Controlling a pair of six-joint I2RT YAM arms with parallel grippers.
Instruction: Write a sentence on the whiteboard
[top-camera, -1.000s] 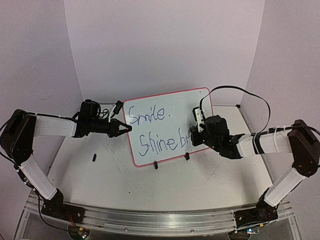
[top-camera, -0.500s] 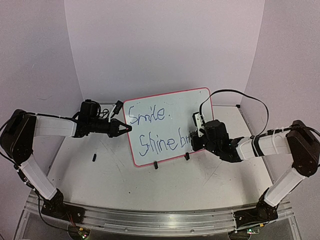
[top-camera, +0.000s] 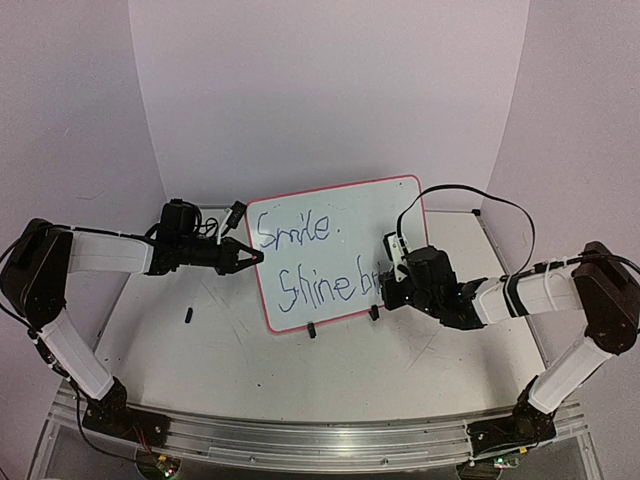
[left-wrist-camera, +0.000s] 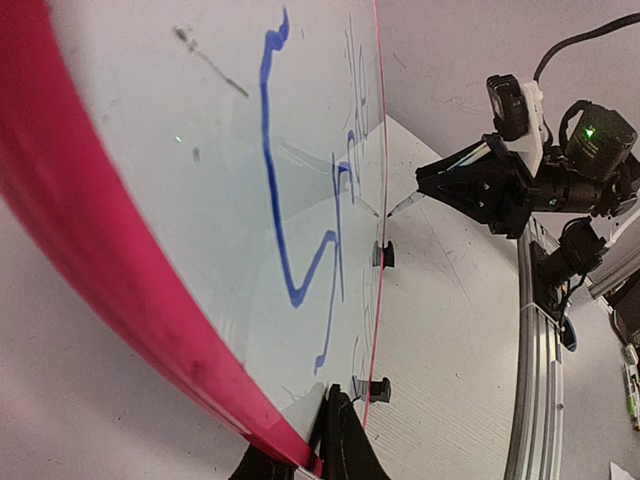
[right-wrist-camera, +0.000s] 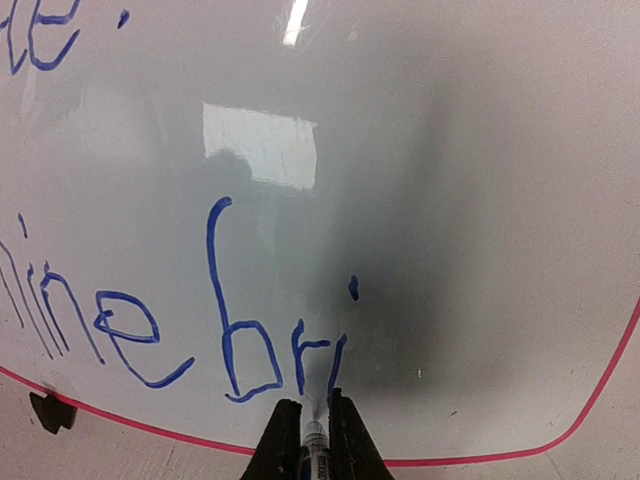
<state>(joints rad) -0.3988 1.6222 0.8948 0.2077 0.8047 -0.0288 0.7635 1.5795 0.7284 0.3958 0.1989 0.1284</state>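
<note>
A white table (top-camera: 300, 360) is sitting between lilac walls, with the whiteboard (top-camera: 350, 215) standing tilted at its middle. At the left wrist, the left gripper (left-wrist-camera: 305, 455) is pinching the board's red frame. At the right wrist, the right gripper (right-wrist-camera: 312, 410) is clamping a marker (right-wrist-camera: 314, 438), whose tip is touching the board after "bri".

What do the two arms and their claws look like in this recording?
The left arm and right arm have white links and black joints. The left claw and right claw are black, with pointed fingers. A black cable loops over the right arm.
</note>
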